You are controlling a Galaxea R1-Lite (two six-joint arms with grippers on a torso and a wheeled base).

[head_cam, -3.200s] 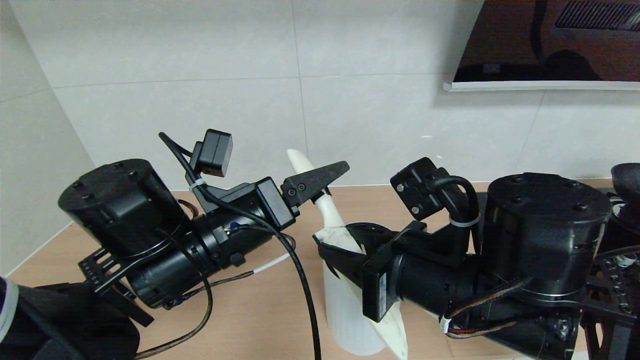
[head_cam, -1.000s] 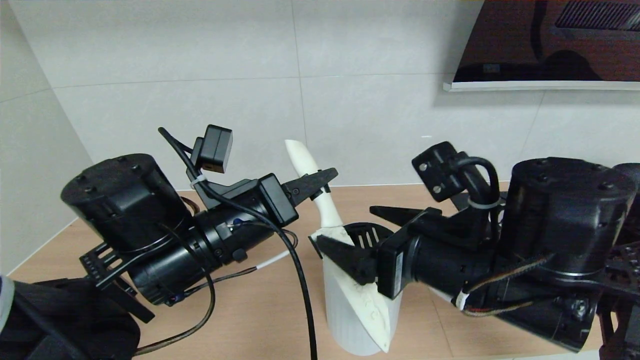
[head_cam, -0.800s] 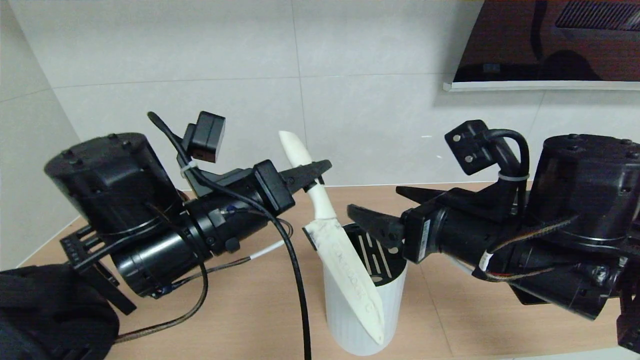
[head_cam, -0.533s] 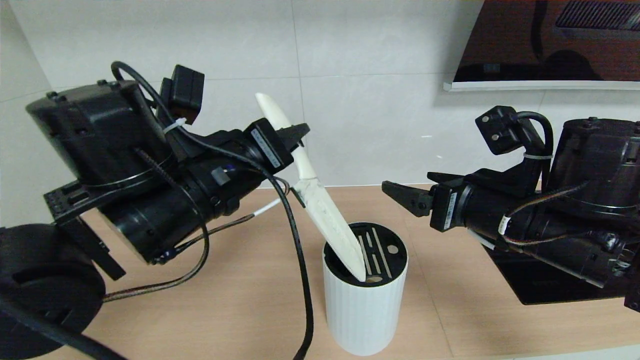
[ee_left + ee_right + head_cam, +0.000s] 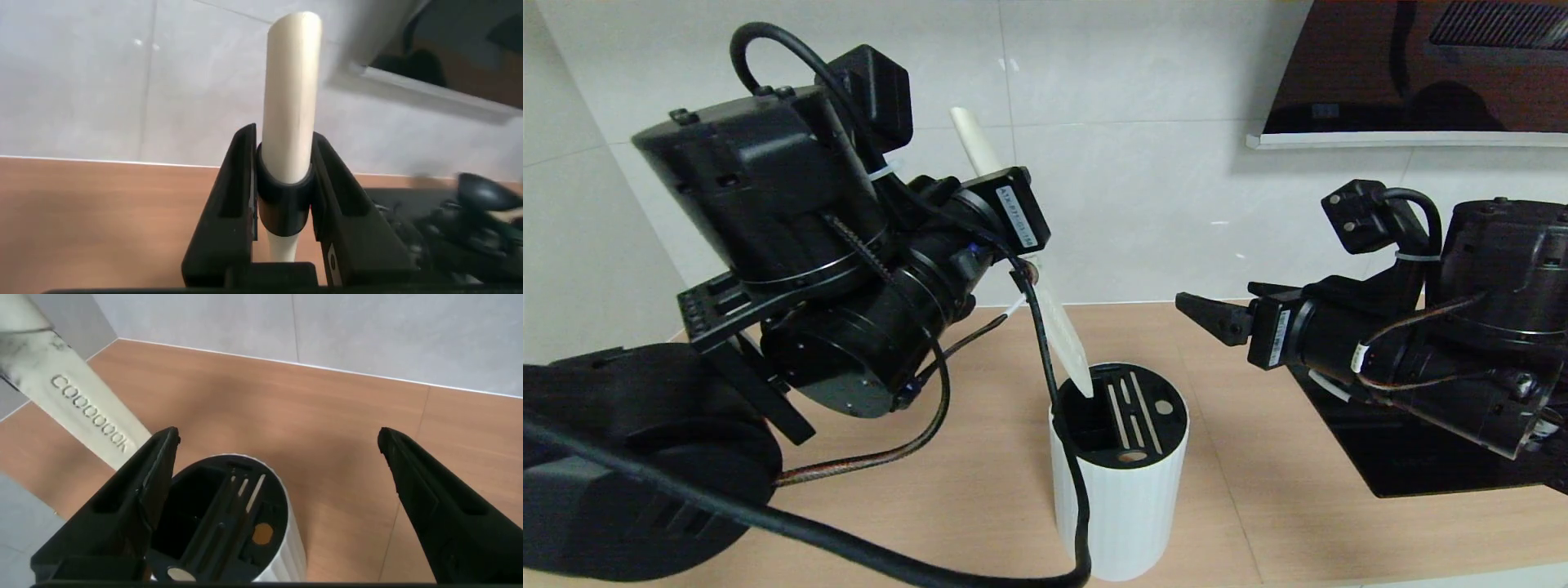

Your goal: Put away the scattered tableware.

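Wooden counter (image 5: 980,490) lies beneath; the knife (image 5: 1068,347) slants steeply down from the left pincer (image 5: 284,151), which is clamped on its handle, tip at the slotted top of the white holder (image 5: 1123,498) below; the right pincer (image 5: 1217,310) hovers spread apart, farther off.

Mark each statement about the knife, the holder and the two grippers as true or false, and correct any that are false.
1. The left gripper is shut on the handle of the knife. True.
2. The knife sits fully down in the holder. False: the tip is only at the holder's black top, and nearly all of the blade is still outside.
3. The right gripper holds a spoon. False: it is open and empty, off to the side of the holder.
4. The holder stands upright on the wooden counter. True.
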